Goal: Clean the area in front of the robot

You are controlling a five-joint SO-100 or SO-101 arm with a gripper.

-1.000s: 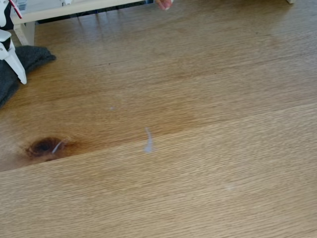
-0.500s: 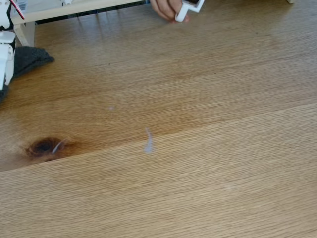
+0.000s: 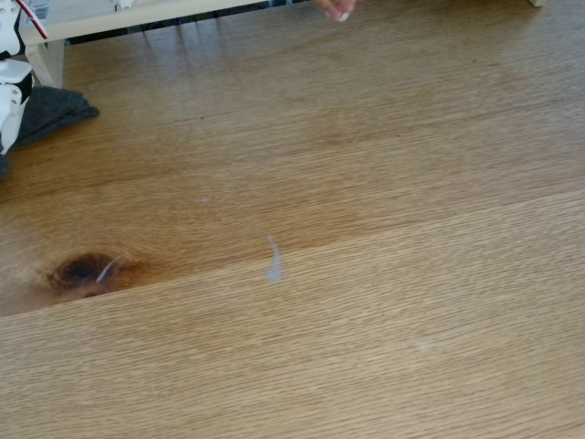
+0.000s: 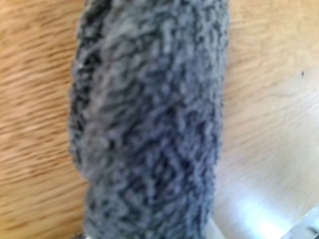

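Observation:
The wooden tabletop (image 3: 384, 183) fills the fixed view, with a dark knot (image 3: 82, 271) at the left and a small pale smear (image 3: 273, 261) near the seam in the middle. The white robot arm (image 3: 11, 108) stands at the far left edge, and its jaws are cut off by the frame. A dark grey fuzzy cloth (image 3: 57, 108) lies right beside the arm. In the wrist view the same cloth (image 4: 149, 124) hangs or lies close under the camera, bunched lengthwise over the wood. A sliver of white plastic (image 4: 308, 228) shows at the bottom right corner.
A pale wooden frame (image 3: 137, 15) runs along the back left edge of the table. A person's fingertip (image 3: 335, 8) pokes in at the top centre.
The arm has drawn back to the left, so less of the pointed jaw shows. The cloth's edge shifted slightly left. A hand holding a white piece came in at the top and has mostly withdrawn.

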